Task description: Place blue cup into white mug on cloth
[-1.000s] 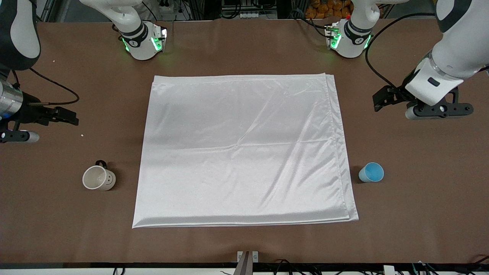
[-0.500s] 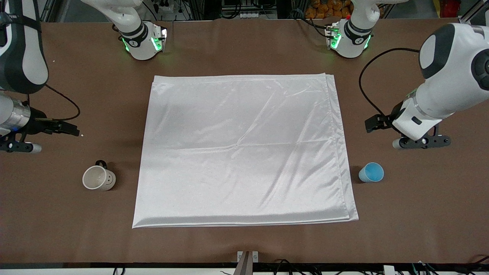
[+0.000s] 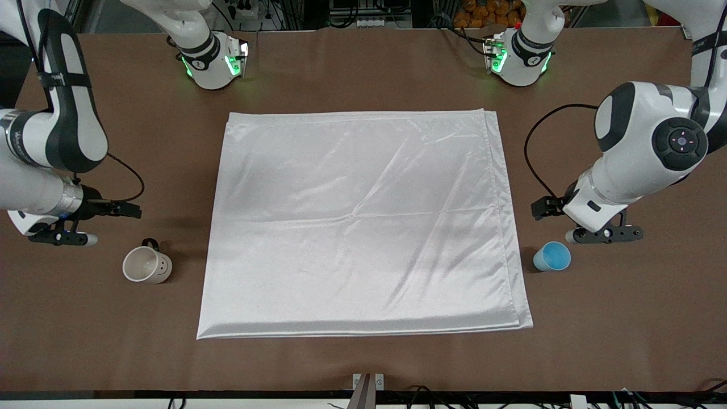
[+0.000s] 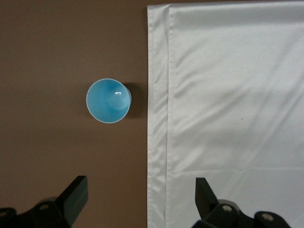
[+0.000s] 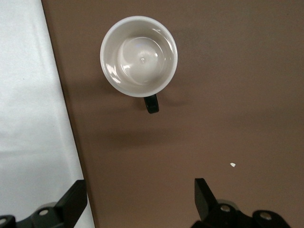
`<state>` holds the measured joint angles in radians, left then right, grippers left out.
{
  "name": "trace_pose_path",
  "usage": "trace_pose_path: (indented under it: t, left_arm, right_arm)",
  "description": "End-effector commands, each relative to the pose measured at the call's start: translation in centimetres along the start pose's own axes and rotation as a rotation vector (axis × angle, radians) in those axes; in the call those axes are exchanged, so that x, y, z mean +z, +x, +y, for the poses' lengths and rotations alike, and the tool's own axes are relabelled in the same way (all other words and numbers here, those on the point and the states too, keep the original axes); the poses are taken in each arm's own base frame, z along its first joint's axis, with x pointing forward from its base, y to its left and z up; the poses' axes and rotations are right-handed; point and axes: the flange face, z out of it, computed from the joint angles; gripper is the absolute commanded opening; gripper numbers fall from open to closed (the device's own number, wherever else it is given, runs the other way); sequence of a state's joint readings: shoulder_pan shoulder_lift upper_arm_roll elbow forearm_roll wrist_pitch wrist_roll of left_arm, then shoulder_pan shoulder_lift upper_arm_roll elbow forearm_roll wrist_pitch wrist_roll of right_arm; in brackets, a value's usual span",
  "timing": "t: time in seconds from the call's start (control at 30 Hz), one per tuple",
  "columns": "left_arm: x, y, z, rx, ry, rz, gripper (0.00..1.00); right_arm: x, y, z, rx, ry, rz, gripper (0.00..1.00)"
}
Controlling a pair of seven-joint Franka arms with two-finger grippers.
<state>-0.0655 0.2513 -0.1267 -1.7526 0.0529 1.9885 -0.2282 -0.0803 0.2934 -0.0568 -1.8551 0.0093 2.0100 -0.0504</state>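
The blue cup (image 3: 552, 257) stands upright on the bare table just off the cloth's edge at the left arm's end, and shows again as blue cup (image 4: 108, 100). The white mug (image 3: 146, 265) stands upright and empty on the bare table at the right arm's end, its black handle turned away from the front camera; white mug (image 5: 138, 56). Between them lies the cloth (image 3: 363, 221), with nothing on it. My left gripper (image 3: 542, 208) (image 4: 140, 199) hangs open over the cloth's edge beside the cup. My right gripper (image 3: 128, 211) (image 5: 140, 199) hangs open over bare table beside the mug.
Both arm bases (image 3: 213, 62) (image 3: 519, 57) glow green along the table's back edge. A white crumb (image 5: 232, 165) lies on the brown table near the mug. A small metal fixture (image 3: 368, 383) sits at the front edge. Cloth borders show in both wrist views (image 4: 228, 95) (image 5: 28, 95).
The left arm has swung in toward the blue cup and the right arm toward the white mug. Both grippers stayed open. Cup, mug and cloth have not moved.
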Motion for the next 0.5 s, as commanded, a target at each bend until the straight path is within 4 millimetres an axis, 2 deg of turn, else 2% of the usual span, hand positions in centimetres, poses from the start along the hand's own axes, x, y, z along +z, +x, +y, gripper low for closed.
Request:
trace_pose_path:
  t: [0.0, 0.33, 0.47]
  left_arm:
    - [1.7, 0.4, -0.1, 0.031, 0.028, 0.04, 1.0]
    - [6.6, 0.0, -0.2, 0.049, 0.022, 0.097, 1.0]
    - [8.1, -0.3, -1.1, 0.06, 0.034, 0.132, 1.0]
  right_arm:
    - [2.1, 2.5, -0.2, -0.012, -0.001, -0.021, 1.0]
    - [6.2, 4.4, 0.0, -0.006, -0.001, -0.001, 1.0]
    - [8.0, 4.8, 0.0, -0.006, -0.003, 0.001, 1.0]
